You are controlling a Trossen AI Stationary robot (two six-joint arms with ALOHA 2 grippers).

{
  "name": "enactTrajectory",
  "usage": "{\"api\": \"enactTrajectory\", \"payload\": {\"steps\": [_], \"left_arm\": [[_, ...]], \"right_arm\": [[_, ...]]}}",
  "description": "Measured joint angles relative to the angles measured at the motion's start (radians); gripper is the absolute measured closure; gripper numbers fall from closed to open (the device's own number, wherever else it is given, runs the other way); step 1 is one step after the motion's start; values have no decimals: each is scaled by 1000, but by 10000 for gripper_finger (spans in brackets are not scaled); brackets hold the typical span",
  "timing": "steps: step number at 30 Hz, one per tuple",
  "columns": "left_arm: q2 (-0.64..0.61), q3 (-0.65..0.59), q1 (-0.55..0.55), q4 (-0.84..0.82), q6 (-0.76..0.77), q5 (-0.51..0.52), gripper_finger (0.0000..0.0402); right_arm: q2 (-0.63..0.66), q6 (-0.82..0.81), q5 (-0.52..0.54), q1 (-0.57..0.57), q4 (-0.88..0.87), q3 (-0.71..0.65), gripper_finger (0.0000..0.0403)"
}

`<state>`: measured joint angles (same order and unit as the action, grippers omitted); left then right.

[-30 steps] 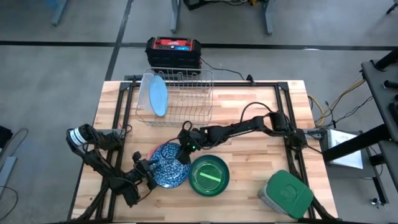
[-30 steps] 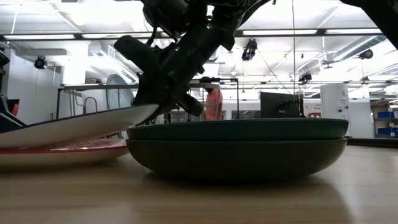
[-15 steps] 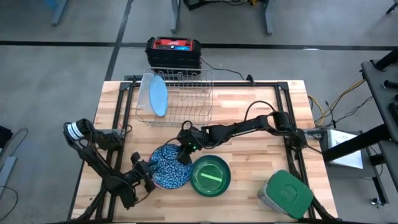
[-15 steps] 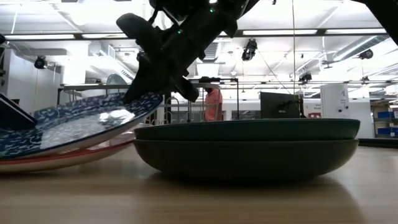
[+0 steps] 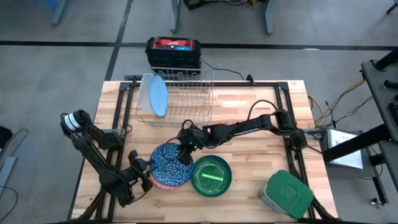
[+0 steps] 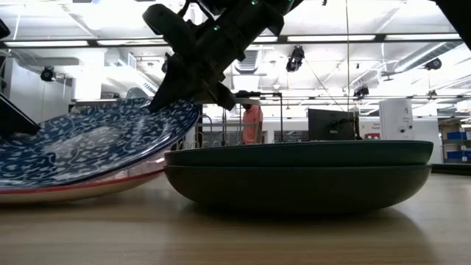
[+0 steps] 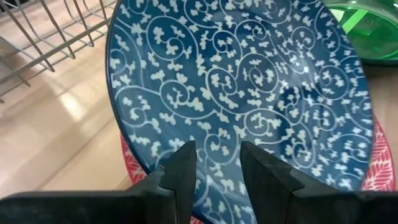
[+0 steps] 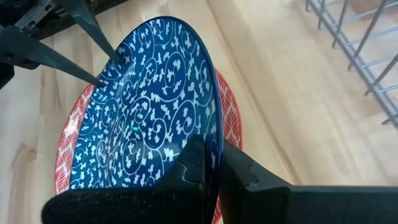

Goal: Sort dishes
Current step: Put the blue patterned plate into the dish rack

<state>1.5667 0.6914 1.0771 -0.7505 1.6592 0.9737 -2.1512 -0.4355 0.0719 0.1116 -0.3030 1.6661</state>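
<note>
My right gripper point(image 8: 210, 163) is clamped on the rim of the round blue-and-white patterned plate point(image 5: 170, 163), tilted above the red patterned plate point(image 8: 231, 118). My left gripper point(image 7: 212, 167) is at the opposite rim, its fingers apart. Next I judge: lift it clear toward the wire rack point(image 5: 186, 93).

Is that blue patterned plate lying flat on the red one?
No, the blue patterned plate is tilted, its far edge lifted above the red plate by the right gripper.
</note>
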Motion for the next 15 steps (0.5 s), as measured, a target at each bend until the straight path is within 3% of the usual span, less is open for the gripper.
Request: {"api": "enactTrajectory", "payload": {"steps": [8,15], "left_arm": [[-25,0,1,-20,2,-84,286],[-52,8,6,-43,0,-49,286]], "right_arm": [[5,8,5,0,1,0,401],[34,65,38,6,-4,-1,401]]}}
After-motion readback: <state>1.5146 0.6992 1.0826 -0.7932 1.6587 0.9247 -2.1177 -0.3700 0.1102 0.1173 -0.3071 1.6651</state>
